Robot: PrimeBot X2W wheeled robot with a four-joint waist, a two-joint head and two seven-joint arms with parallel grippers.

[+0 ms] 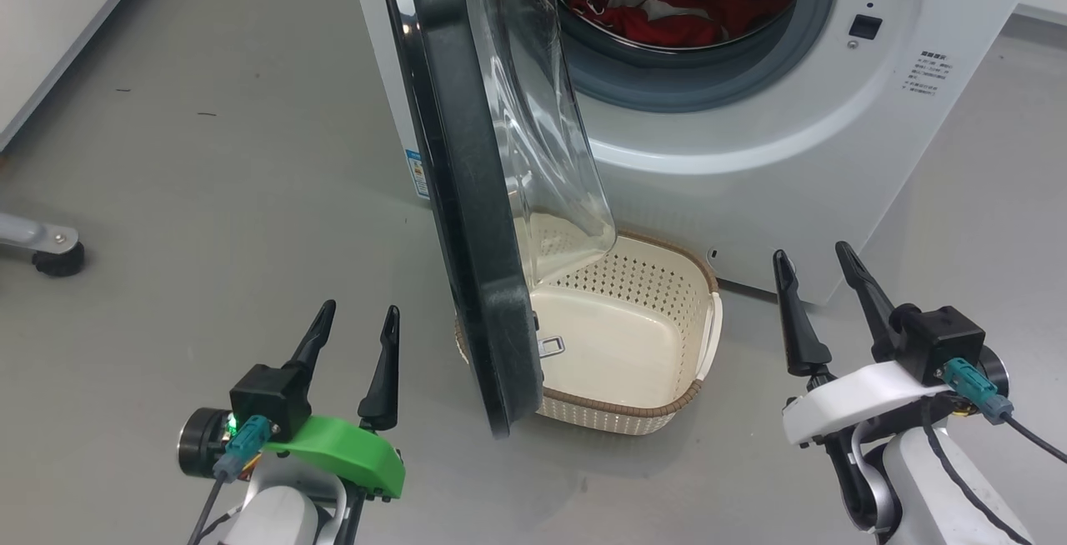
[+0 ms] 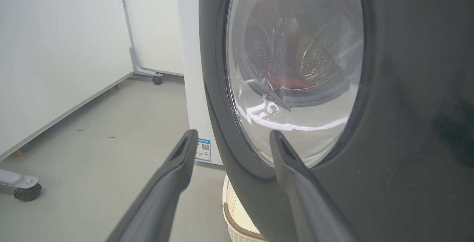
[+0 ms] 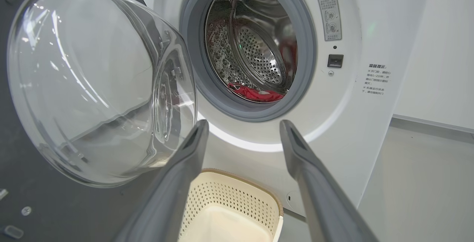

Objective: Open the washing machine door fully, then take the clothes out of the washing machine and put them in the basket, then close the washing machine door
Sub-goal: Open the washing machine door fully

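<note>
2 arms are held low, fingers pointed forward: left gripper (image 1: 360,307) beside the part-open washing machine door (image 1: 467,195), right gripper (image 1: 810,250) near the basket (image 1: 633,407). Jaws on both are spread wide, nothing gripped. Clothes (image 1: 667,16) are seen inside the washing machine (image 1: 750,195)

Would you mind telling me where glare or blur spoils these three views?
Head view: the door glass warps the basket behind it. Left wrist view: reflections veil that glass; the fingers look soft. Right wrist view: highlights streak the glass and drum.
</note>
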